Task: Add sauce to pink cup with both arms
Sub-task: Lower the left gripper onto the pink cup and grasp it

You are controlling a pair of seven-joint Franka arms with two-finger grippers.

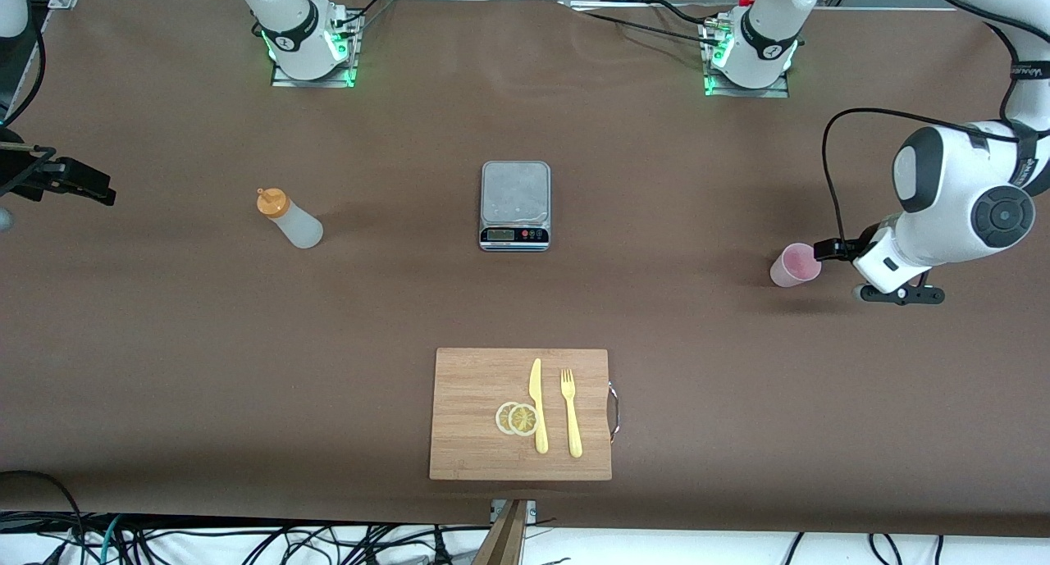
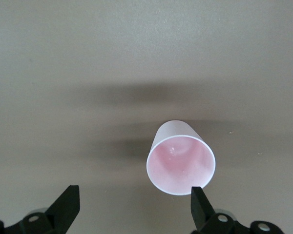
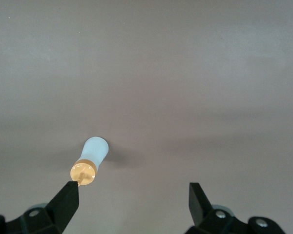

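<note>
The pink cup [image 1: 794,265] stands upright toward the left arm's end of the table. My left gripper [image 1: 828,250] hovers just beside it, open and empty. In the left wrist view the cup [image 2: 181,158] shows its empty inside, and one fingertip [image 2: 199,202] of the left gripper [image 2: 134,204] is close to its rim. The sauce bottle [image 1: 289,218], whitish with an orange cap, stands toward the right arm's end. My right gripper [image 1: 70,181] is open and empty, well apart from it over the table's end. In the right wrist view the bottle [image 3: 90,163] is ahead of the right gripper [image 3: 133,202].
A silver kitchen scale [image 1: 514,206] sits mid-table between bottle and cup. A wooden cutting board [image 1: 467,385] lies nearer the front camera, bearing a yellow knife [image 1: 537,405], a yellow fork [image 1: 570,413] and two lemon slices [image 1: 517,418].
</note>
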